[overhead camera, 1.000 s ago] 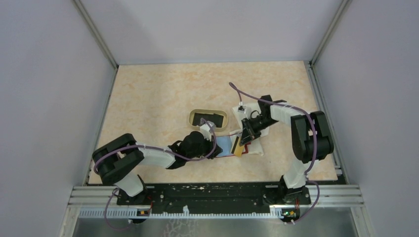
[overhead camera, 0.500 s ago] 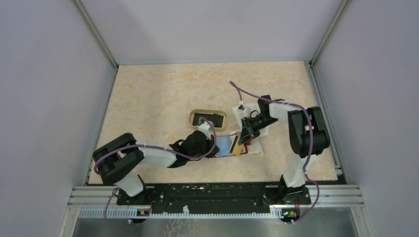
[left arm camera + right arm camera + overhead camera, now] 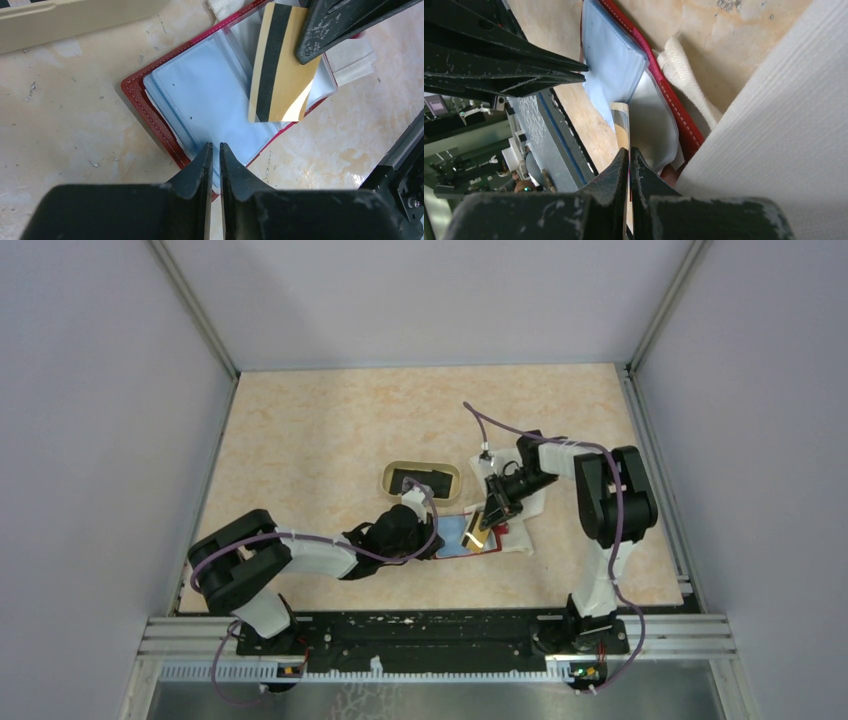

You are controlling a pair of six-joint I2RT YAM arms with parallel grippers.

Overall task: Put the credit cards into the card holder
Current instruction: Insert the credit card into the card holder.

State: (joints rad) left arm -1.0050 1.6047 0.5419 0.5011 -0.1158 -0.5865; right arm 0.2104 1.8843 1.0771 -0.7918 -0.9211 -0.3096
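The red card holder lies open on the table, its clear bluish sleeves facing up. My left gripper is shut on the near edge of a sleeve. A yellow credit card with a black stripe hangs tilted over the holder's right half, its lower end close to the sleeves. My right gripper is shut on its upper end. From above, the card sits over the holder between my two grippers. Black credit cards lie in the tan tray.
The tan oval tray stands just behind the holder. A white cloth lies under and to the right of the holder, beneath my right arm; it fills the right side of the right wrist view.
My right gripper has carried the yellow card leftward and lower over the open holder. My left gripper's jaws have narrowed onto the sleeve edge; the arm has stayed in place.
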